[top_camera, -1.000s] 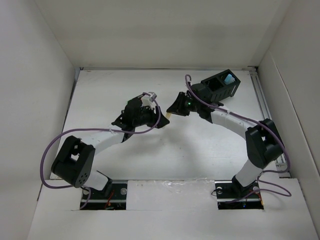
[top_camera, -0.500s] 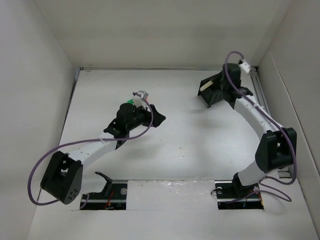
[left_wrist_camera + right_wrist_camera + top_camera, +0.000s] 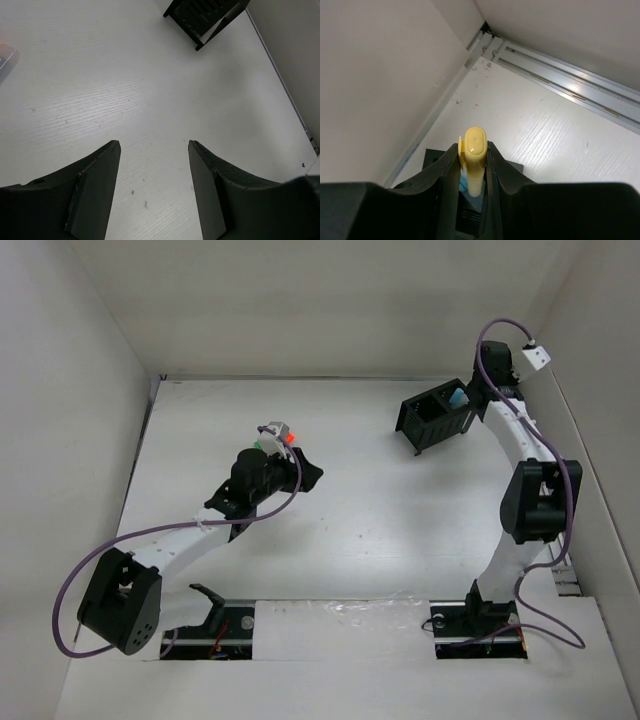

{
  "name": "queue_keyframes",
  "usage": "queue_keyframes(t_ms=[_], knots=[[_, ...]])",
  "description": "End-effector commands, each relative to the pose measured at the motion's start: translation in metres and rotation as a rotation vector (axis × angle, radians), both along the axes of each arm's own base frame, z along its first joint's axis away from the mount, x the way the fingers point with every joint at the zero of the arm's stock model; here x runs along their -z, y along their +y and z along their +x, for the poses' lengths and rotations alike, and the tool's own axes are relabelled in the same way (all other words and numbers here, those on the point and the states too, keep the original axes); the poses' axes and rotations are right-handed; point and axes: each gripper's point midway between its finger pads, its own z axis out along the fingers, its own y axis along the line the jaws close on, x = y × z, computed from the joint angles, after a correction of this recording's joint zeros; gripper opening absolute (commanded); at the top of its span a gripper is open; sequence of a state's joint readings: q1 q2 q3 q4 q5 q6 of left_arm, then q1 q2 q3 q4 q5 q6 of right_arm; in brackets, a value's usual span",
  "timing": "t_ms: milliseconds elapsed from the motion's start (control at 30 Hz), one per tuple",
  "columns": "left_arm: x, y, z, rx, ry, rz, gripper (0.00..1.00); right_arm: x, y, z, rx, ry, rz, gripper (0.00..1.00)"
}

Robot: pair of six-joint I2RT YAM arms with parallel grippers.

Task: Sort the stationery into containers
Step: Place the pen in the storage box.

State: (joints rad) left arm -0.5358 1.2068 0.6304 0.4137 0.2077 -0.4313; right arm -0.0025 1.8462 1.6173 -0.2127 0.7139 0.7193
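The black slatted organiser (image 3: 432,420) stands at the back right with a light blue marker (image 3: 458,398) in one compartment. My right gripper (image 3: 474,150) hangs over it, shut on a yellow marker (image 3: 475,145) held upright above the organiser (image 3: 470,216) and the blue marker (image 3: 463,183). From above, the right gripper (image 3: 478,392) sits at the organiser's right rim. An orange marker (image 3: 290,438) and a green marker (image 3: 258,443) lie by my left wrist. My left gripper (image 3: 308,474) is open over bare table, nothing between its fingers (image 3: 95,185).
White walls close the table in on three sides, and a metal rail (image 3: 560,82) runs along the back right edge near the organiser. The organiser (image 3: 205,17) also shows at the top of the left wrist view. Purple cables (image 3: 85,570) loop off both arms.
My right arm has swung from the table's middle to above the organiser, carrying the yellow marker. The left arm has pulled back slightly, its jaws stand apart, and the orange marker now shows.
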Motion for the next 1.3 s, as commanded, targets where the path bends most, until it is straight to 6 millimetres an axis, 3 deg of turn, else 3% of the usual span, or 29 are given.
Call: queue_keyframes(t_ms=[0, 133, 267, 500, 600, 700, 767, 833, 900, 1033, 1067, 1100, 1167, 1200, 1233, 1267], knots=[[-0.008, -0.001, 0.001, -0.008, -0.019, -0.026, 0.53, -0.041, 0.002, 0.004, -0.021, -0.071, -0.023, 0.03], [-0.006, -0.002, 0.002, -0.008, -0.01, -0.02, 0.53, -0.038, 0.006, 0.009, -0.022, -0.062, -0.026, 0.03], [-0.007, 0.002, 0.004, -0.032, -0.014, -0.015, 0.53, -0.011, 0.008, 0.016, -0.015, -0.004, -0.041, 0.03], [-0.007, 0.005, 0.006, -0.049, -0.017, -0.01, 0.53, 0.018, 0.023, 0.019, -0.043, 0.051, -0.042, 0.03], [-0.009, 0.004, 0.006, -0.049, -0.015, -0.009, 0.53, 0.025, 0.028, 0.02, -0.048, 0.062, -0.047, 0.12], [-0.006, 0.01, 0.011, -0.09, -0.014, 0.006, 0.54, 0.028, 0.036, 0.02, -0.061, 0.063, -0.029, 0.34], [-0.004, 0.014, 0.012, -0.109, -0.008, 0.017, 0.54, 0.012, 0.043, 0.016, -0.08, 0.031, -0.016, 0.49], [-0.002, 0.021, 0.017, -0.156, -0.005, 0.037, 0.54, -0.003, 0.053, 0.013, -0.113, 0.008, -0.005, 0.58], [0.005, 0.027, 0.02, -0.196, 0.007, 0.061, 0.53, -0.033, 0.062, 0.006, -0.144, -0.048, 0.014, 0.69], [0.021, 0.044, 0.032, -0.278, 0.051, 0.12, 0.53, -0.07, 0.09, -0.018, -0.223, -0.109, 0.085, 0.73], [0.019, 0.048, 0.038, -0.299, 0.056, 0.11, 0.53, -0.074, 0.107, -0.025, -0.27, -0.121, 0.108, 0.7], [0.03, 0.055, 0.04, -0.326, 0.088, 0.143, 0.53, -0.078, 0.116, -0.042, -0.309, -0.149, 0.118, 0.5], [0.035, 0.062, 0.045, -0.371, 0.113, 0.174, 0.51, -0.076, 0.142, -0.058, -0.414, -0.175, 0.17, 0.23], [0.03, 0.062, 0.05, -0.388, 0.112, 0.181, 0.51, -0.052, 0.161, -0.069, -0.476, -0.149, 0.196, 0.09], [0.032, 0.064, 0.053, -0.404, 0.121, 0.198, 0.51, -0.06, 0.174, -0.082, -0.529, -0.191, 0.229, 0.01], [0.045, 0.069, 0.054, -0.431, 0.161, 0.234, 0.5, -0.052, 0.186, -0.09, -0.579, -0.183, 0.246, 0.0]])
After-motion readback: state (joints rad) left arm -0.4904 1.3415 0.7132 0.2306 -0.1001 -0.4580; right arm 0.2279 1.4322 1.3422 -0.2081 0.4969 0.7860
